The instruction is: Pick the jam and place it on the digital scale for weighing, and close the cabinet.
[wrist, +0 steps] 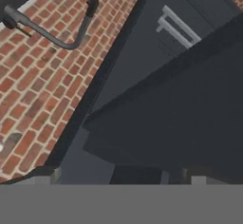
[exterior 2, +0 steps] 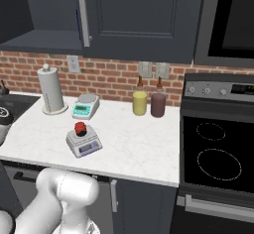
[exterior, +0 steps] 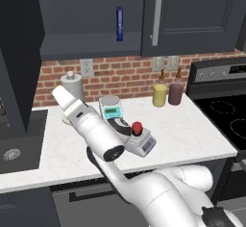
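Note:
The jam (exterior: 137, 127), a small dark jar with a red lid, stands on the platform of the silver-grey digital scale (exterior: 142, 144) near the counter's front; the right base view shows the jam (exterior 2: 80, 127) and the digital scale (exterior 2: 84, 143) too. The cabinet (exterior: 192, 14) has its right door shut and its left door (exterior: 17, 53) swung wide open over the sink. My arm reaches up and left toward that open door. My gripper (wrist: 121, 178) is open with nothing between its tips, close to the dark door panel (wrist: 180, 99).
A tall blue object (exterior: 119, 24) stands inside the open cabinet. A white scale with a teal front (exterior: 111, 108), a paper towel roll (exterior: 72, 86), and yellow (exterior: 160, 94) and maroon (exterior: 176, 93) bottles are on the counter. The sink (exterior: 14, 149) lies left, the stove (exterior: 226, 115) right. A faucet (wrist: 47, 31) crosses the brick wall.

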Robot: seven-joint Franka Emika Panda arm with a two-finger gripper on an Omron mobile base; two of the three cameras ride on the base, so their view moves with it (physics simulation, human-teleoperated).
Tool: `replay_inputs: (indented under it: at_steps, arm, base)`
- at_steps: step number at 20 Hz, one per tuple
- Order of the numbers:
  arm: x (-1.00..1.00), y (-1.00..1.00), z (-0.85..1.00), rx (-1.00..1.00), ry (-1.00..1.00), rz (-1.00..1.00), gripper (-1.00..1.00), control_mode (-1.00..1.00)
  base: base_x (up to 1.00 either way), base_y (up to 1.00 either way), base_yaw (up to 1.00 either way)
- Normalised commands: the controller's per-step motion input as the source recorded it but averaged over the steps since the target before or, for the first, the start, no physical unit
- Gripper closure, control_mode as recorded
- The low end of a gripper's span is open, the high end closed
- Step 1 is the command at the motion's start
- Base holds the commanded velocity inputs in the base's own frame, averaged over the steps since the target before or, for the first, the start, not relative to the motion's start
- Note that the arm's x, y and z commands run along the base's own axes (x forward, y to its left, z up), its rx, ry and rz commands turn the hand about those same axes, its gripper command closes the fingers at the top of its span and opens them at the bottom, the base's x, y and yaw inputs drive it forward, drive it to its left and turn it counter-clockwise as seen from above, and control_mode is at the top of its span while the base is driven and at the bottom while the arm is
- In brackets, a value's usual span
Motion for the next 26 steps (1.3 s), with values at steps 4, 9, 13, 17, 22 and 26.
replay_inputs:
  at_steps: [4,9,13,17,22,26]
  arm:
    - [-0.14,0.66,-0.25,0.00,-0.03,-0.07,-1.00,-1.00]
    - [-0.42,0.09,-0.46,0.00,-0.10,-0.09,-1.00,-1.00]
    - [-0.60,-0.06,-0.49,0.04,-0.16,-0.07,-1.00,-1.00]
    - [-0.21,0.55,-0.16,0.04,-0.30,-0.08,-1.00,-1.00]
    - [0.00,0.99,0.00,0.01,-0.25,-0.12,-1.00,-1.00]
    - [0.15,0.74,-0.46,0.11,-0.07,-0.10,-1.00,-1.00]
  base:
    - [0.00,0.00,0.00]
    - [0.00,0.00,0.00]
    - [0.00,0.00,0.00]
    - [0.00,0.00,0.00]
    - [0.00,0.00,0.00]
    - [0.00,0.00,0.00]
